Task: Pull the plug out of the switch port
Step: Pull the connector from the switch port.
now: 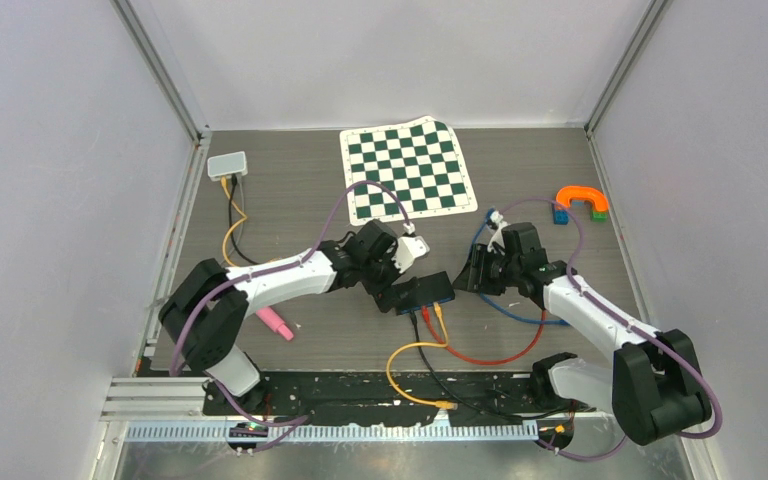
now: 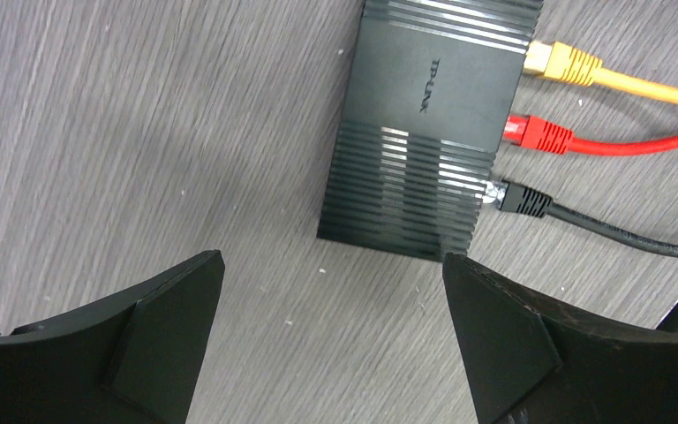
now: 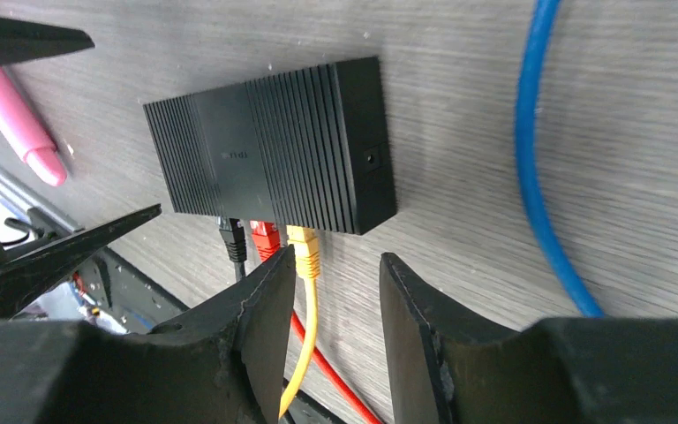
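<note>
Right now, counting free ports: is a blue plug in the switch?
No: only the black plug, red plug and yellow plug sit in the switch.

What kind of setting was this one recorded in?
Probably a lab robot test cell: plain white panel walls on aluminium frame posts enclose a grey wood-grain tabletop holding unrelated props, a black ribbed network switch and a green-and-white chessboard mat.

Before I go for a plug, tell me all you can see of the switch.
The switch is a low black box, plastic by its look, with a ribbed top and a TP-LINK logo. It lies flat on the table, near its middle. One long side holds three in a row: a yellow plug, a red plug and a black plug. A small round socket on one short end is empty.
</note>
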Robot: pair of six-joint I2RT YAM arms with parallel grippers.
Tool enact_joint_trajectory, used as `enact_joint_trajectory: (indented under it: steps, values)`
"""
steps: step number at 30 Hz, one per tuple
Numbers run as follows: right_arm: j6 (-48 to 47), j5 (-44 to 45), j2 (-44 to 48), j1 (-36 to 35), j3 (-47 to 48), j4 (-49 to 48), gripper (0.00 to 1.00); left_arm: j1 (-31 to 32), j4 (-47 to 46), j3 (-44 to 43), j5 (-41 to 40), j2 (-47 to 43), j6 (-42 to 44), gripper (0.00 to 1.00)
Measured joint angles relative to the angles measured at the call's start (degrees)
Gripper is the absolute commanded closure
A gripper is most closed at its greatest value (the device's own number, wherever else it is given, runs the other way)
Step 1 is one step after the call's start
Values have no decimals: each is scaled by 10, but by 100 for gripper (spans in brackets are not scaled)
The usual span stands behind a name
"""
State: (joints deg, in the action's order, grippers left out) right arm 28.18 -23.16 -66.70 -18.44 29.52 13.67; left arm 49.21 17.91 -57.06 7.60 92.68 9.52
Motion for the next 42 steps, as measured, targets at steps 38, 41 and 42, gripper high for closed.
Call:
enact_joint_trajectory:
  steps: [38,41,42]
  values:
    - [59,-47,-75,-46,-26,-100,51,22,43,-43,25,62,46,0]
    - [60,-49,-75,-47,-26,-102,51,22,43,-42,24,74,46,3]
    - [61,-51,-75,-47,-26,-103,52,22,43,-41,24,76,46,5]
